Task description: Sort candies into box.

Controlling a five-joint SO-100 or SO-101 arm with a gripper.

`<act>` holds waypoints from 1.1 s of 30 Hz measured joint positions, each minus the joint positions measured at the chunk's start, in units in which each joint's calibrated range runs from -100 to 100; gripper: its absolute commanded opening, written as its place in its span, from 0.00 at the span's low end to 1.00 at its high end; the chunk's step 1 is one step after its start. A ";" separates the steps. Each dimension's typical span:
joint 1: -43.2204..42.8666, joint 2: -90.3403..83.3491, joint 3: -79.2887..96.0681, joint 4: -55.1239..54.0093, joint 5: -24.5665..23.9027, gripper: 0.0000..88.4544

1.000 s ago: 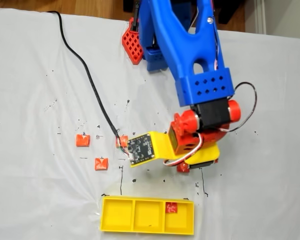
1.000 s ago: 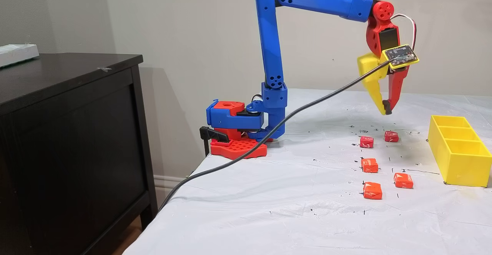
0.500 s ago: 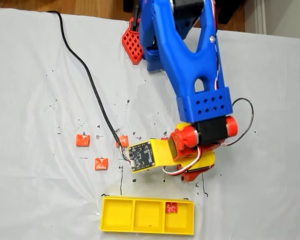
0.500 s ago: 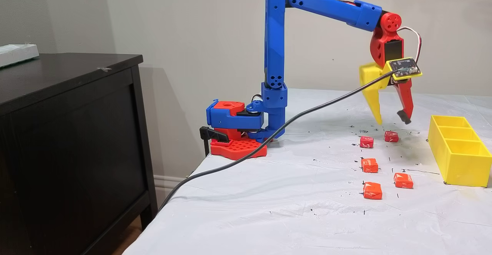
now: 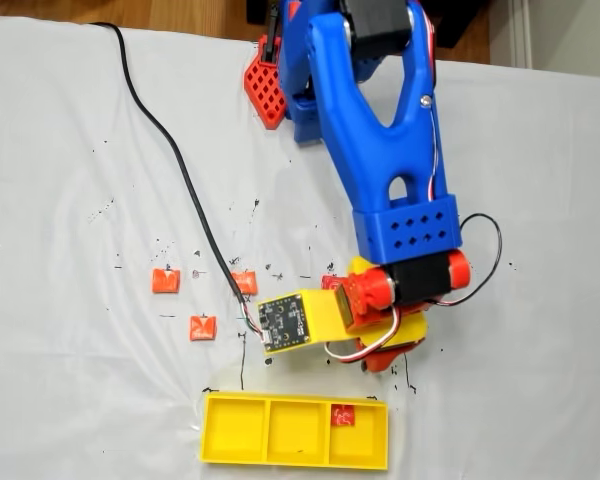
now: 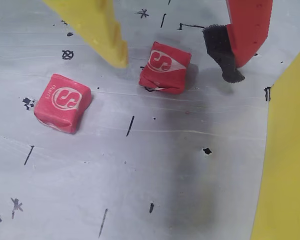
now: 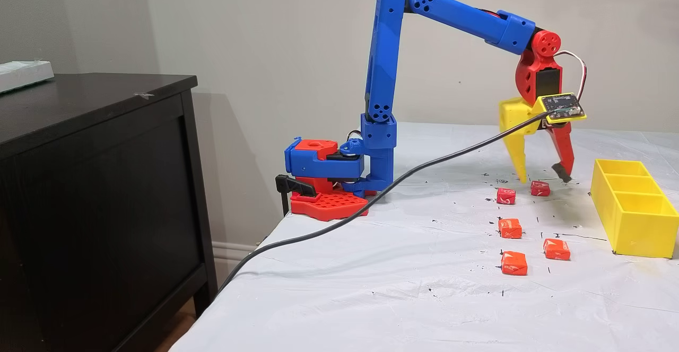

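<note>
In the wrist view my gripper (image 6: 175,65) is open, its yellow finger (image 6: 107,35) and red finger (image 6: 247,30) standing either side of a red candy (image 6: 165,67) on the white cloth, with nothing held. A second red candy (image 6: 62,102) lies to its left. From the side fixed view, the gripper (image 7: 542,177) hangs just above the red candy (image 7: 540,188), beside the other red one (image 7: 506,195). Three orange candies (image 7: 510,228) (image 7: 556,249) (image 7: 514,263) lie nearer the camera. The yellow box (image 5: 235,430) holds one red candy (image 5: 342,416) in its right compartment.
A black cable (image 5: 170,150) runs across the cloth to the circuit board on the yellow bracket (image 5: 285,323). The arm's base (image 7: 323,166) is clamped at the table's edge next to a dark cabinet (image 7: 95,182). The box wall (image 6: 285,165) is close on the wrist view's right.
The gripper went from shut to open and came down and forward over the red candy nearest the box. The candies have not moved.
</note>
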 measured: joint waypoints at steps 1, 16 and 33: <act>-0.23 0.51 0.00 -0.24 0.00 0.25; -1.79 6.85 -1.63 -2.70 0.00 0.06; 1.56 -4.23 -1.71 -3.81 0.05 0.00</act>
